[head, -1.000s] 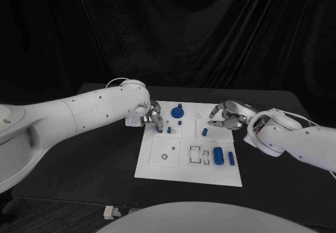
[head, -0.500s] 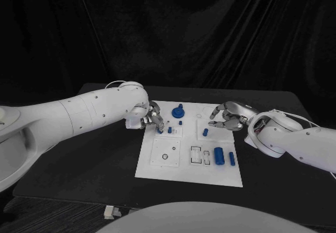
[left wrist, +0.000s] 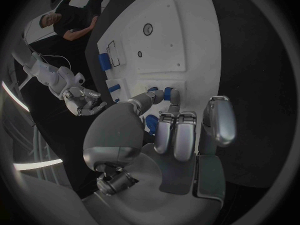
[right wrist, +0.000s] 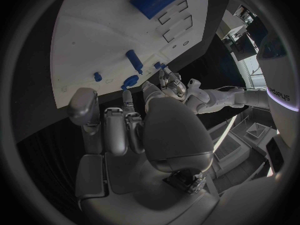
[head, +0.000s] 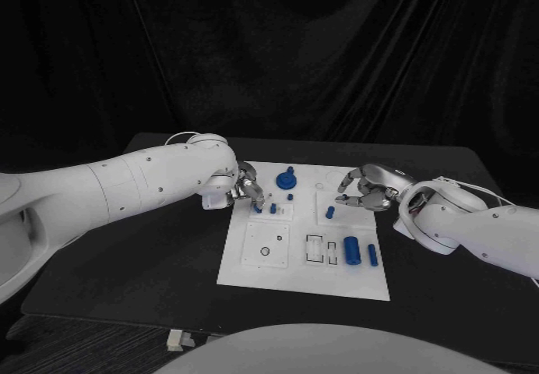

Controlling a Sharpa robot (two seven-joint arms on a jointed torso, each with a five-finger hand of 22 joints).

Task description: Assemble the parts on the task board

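Black table (head: 157, 265) | left hand (head: 247, 191) fingertips pinching blue peg (head: 257, 207) | right hand (head: 366, 189) curled, empty

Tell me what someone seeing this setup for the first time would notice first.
Probably the white task board in the middle of the black table, dotted with small blue parts. Next, the two silver hands at its far end: the left hand with fingers on a blue peg, and the right hand hovering by the far right corner, holding nothing.
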